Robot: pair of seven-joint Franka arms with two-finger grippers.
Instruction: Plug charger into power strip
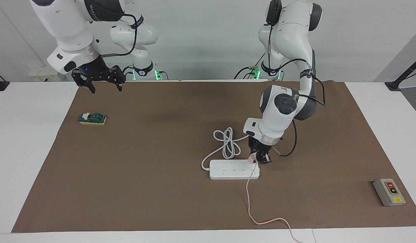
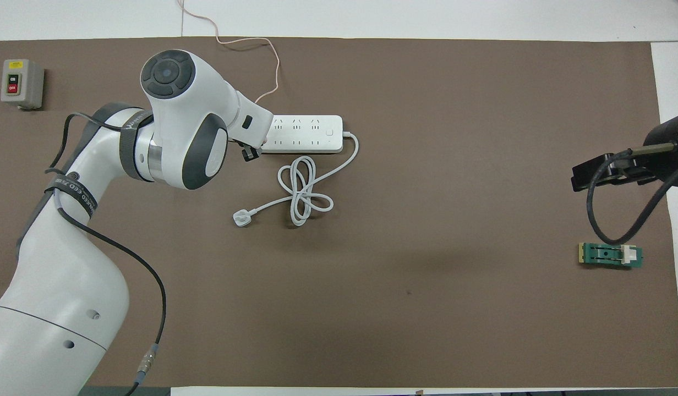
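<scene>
The white power strip (image 1: 232, 169) lies flat on the brown mat, its outlets facing up (image 2: 309, 133). My left gripper (image 1: 258, 161) hangs just over the strip's end toward the left arm's side, shut on the pale-pink charger (image 1: 252, 158). The charger is close by the strip's top surface; I cannot tell whether its prongs are in a socket. Its thin pink cable (image 1: 248, 202) trails away from the robots and off the table edge. In the overhead view the left arm hides the charger and that end of the strip. My right gripper (image 1: 105, 88) waits open, raised over the mat's edge by the right arm's base.
The strip's thick white cord (image 1: 228, 143) coils nearer to the robots and ends in a white three-pin plug (image 2: 241, 218). A grey button box (image 1: 389, 191) sits toward the left arm's end. A small green and yellow block (image 1: 92, 118) lies toward the right arm's end.
</scene>
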